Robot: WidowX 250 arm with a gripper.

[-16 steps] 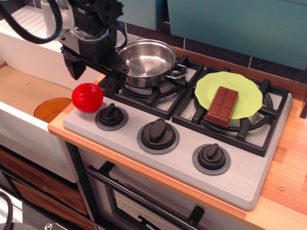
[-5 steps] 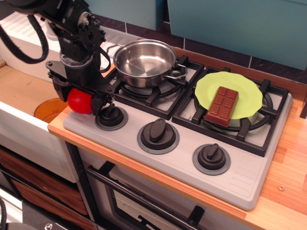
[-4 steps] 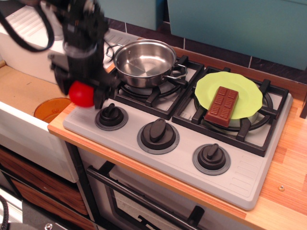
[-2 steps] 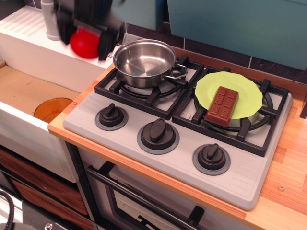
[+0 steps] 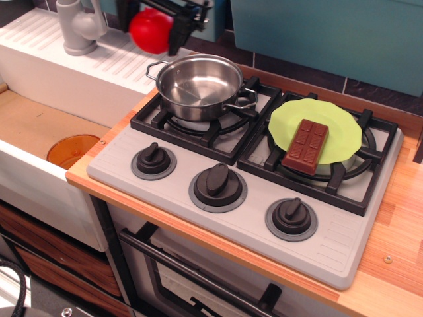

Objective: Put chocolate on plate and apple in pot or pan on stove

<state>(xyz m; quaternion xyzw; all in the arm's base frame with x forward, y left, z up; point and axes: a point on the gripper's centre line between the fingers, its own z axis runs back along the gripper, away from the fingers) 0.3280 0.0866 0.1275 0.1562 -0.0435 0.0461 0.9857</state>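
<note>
Only the gripper (image 5: 151, 23) shows, cut off by the top edge. It is matte black, with 2 flat, angular fingers (image 5: 178, 30) and hard straight edges. No cables, screws or markings can be made out on it.

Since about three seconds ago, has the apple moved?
Yes. The apple has left the stove's front-left corner and now hangs in the pincer up behind the pot.
</note>
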